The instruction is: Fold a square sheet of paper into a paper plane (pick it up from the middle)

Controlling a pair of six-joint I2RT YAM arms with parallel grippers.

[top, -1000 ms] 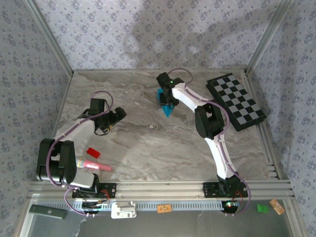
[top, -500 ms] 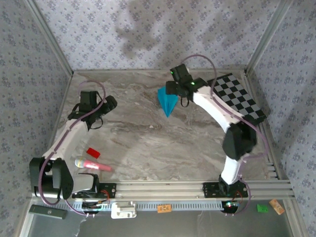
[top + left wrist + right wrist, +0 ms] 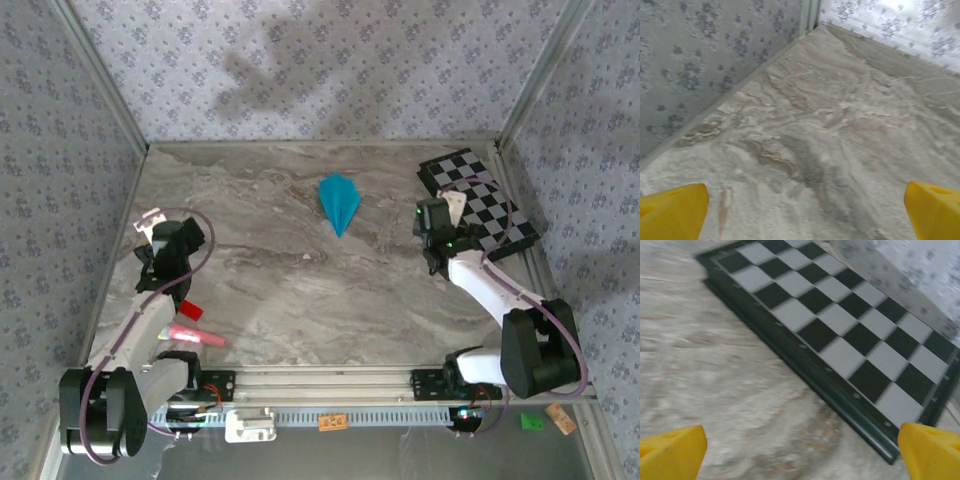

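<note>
Evidently folding looks finished: the plane (image 3: 340,203) lies free on the table (image 3: 300,290) near its far edge, tip pointing nearward. The left gripper (image 3: 802,212) and right gripper (image 3: 800,452) gape wide, empty, the right beside the board (image 3: 840,330). Next probably just parking.

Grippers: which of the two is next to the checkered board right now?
The right gripper, open beside the checkered board's left edge. The left gripper is far off, at the table's left side.
</note>
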